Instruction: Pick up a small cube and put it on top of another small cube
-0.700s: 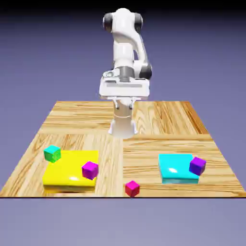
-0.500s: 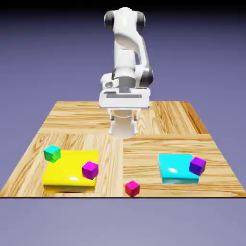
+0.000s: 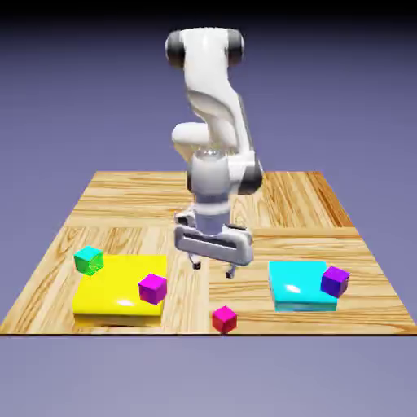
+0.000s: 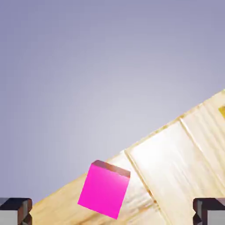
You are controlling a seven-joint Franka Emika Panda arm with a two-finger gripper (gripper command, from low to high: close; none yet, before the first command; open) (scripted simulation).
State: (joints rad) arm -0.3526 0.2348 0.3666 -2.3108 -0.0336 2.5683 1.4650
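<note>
No legible text, labels, brands, numbers or signs appear in either view; all surfaces inspected carry plain colour or wood grain only.

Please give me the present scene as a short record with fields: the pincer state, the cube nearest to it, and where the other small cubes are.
pincer: open, empty, above the table
nearest cube: red cube at the front table edge; pink in the hand view
green cube: far corner of yellow slab
magenta cube: on the yellow slab's right edge
purple cube: right edge of cyan slab
stacking: not yet done
</note>
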